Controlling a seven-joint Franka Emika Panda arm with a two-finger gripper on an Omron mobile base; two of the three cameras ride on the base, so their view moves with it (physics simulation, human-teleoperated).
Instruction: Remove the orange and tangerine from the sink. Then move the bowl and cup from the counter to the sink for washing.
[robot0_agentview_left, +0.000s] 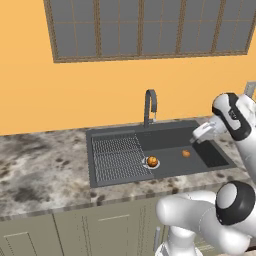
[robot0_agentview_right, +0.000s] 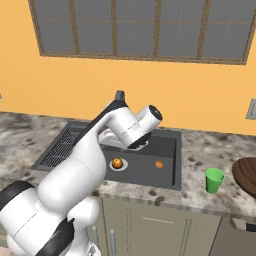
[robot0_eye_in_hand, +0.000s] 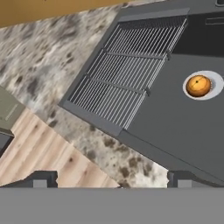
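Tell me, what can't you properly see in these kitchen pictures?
- Bowl: cut off by the right edge of the right base view.
- Faucet: mostly behind the arm there.
- Two fruits: too small to tell orange from tangerine.
- Claw: just its tips, spread wide, hand view.

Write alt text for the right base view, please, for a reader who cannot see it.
A white robot arm reaches over a dark grey sink set in a speckled stone counter, where two orange fruits lie: one on the round drain, a smaller one to its right. A green cup and a reddish-brown bowl stand on the counter at right.
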